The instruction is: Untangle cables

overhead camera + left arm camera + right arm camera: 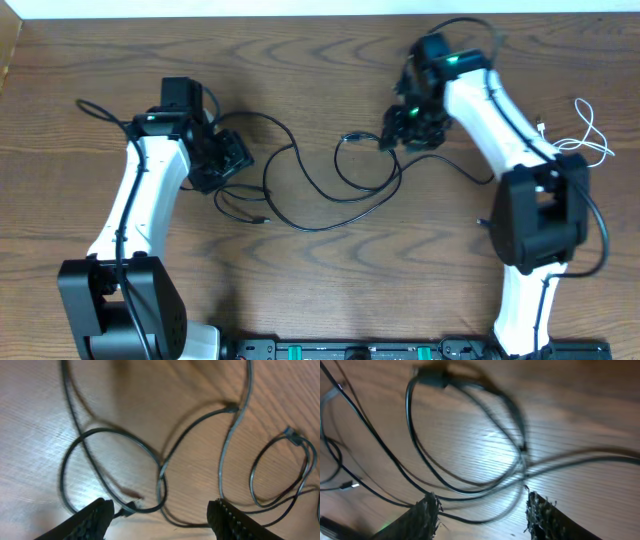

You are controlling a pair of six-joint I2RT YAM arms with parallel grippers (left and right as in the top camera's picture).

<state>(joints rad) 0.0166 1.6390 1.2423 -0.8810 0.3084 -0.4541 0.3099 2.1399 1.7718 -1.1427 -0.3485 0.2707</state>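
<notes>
sprawling across the middle of the wooden table [320,60], the black cables [318,229] lie in loose overlapping loops between the two arms. one strand arcs from beside the left gripper [228,160] toward the centre, and another curls round into a small loop just beside the right gripper [400,128], with a small plug [349,137] at the top of that loop. a second plug end [264,217] lies on the wood near the left gripper, on its near side. the white cable [590,130] sits well apart from the rest, bunched in thin loops at the far right edge of the table, beyond the right arm.

from the left wrist camera, the left gripper [162,515] has its fingers [95,521] spread wide with nothing between them. black cable [161,467] lies flat on the wood ahead, one rounded loop crossing another strand, and a small plug tip [131,505] rests close to the left-hand finger.

from the right wrist camera the picture is blurred. the right gripper [482,505] also has its fingers [543,512] parted and grips nothing. a large loop of black cable [525,467] lies on the table just ahead of them, crossed by further strands, with a blurred dark plug body [432,377] at the top.
</notes>
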